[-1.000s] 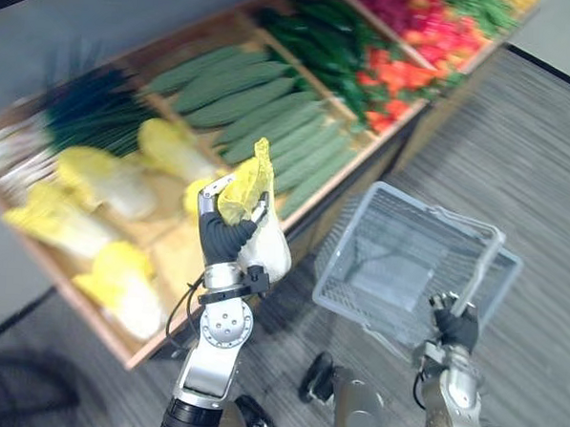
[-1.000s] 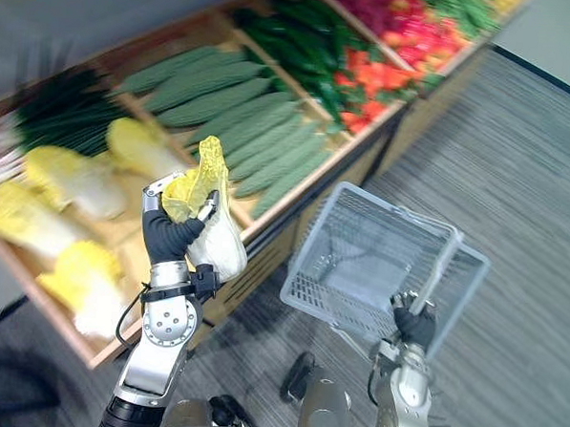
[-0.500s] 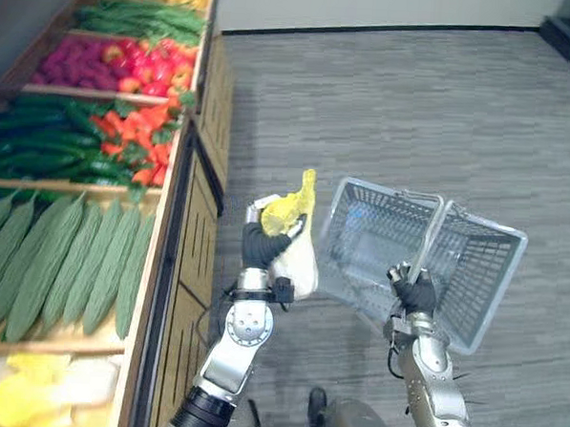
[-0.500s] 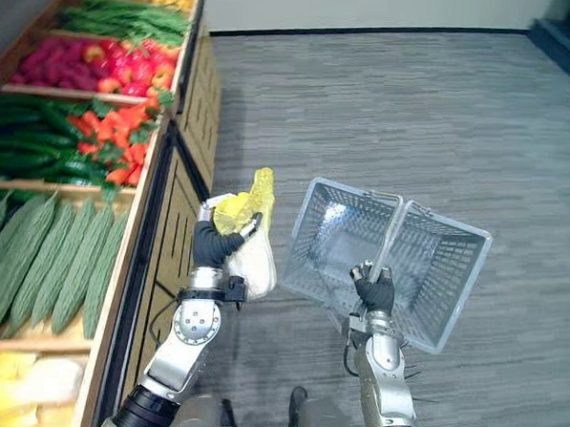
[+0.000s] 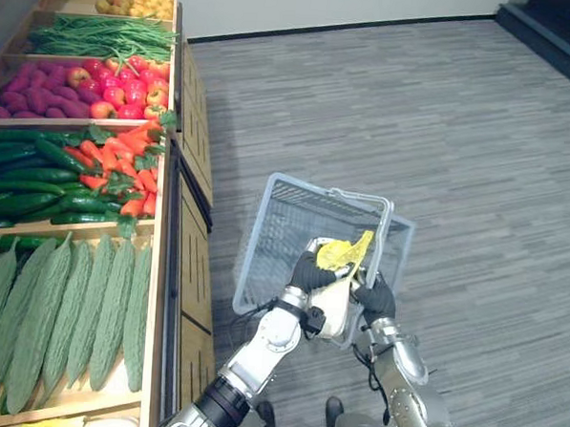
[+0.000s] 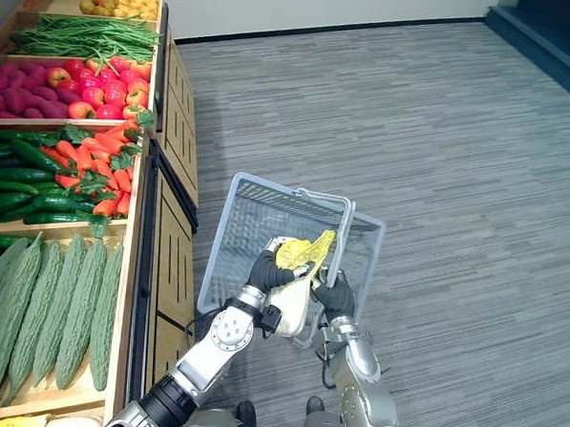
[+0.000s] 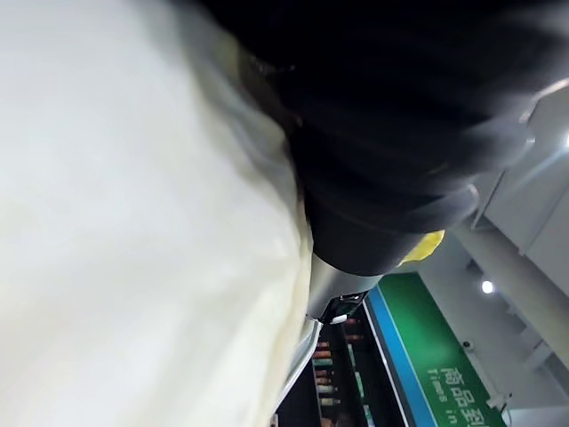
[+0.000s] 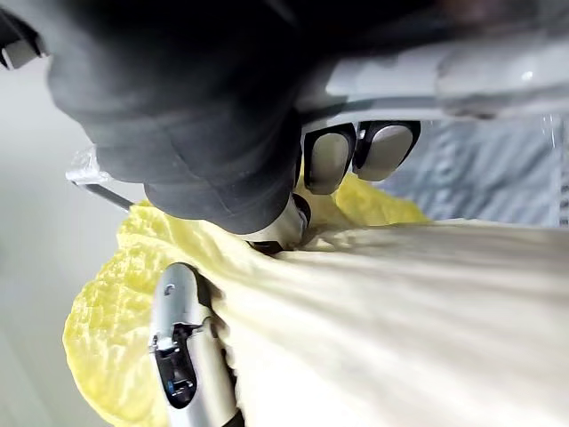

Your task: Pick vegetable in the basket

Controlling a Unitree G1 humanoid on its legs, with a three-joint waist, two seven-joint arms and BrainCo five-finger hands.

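The left robot hand [image 5: 311,270] is curled tight round a pale cabbage [image 5: 334,307] with yellow leaves. It holds the cabbage at the near edge of the grey basket [image 5: 265,232]. The right robot hand [image 5: 377,298] is closed round the basket's handle [image 5: 384,233]. A green sign [image 7: 413,351] has white writing, cut off.

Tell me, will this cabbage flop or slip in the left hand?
The cabbage is probably stiff at its thick white base, below where the left hand wraps it. Its frilly yellow tips curl loosely, so likely floppy and easily torn. The cabbage might slip.
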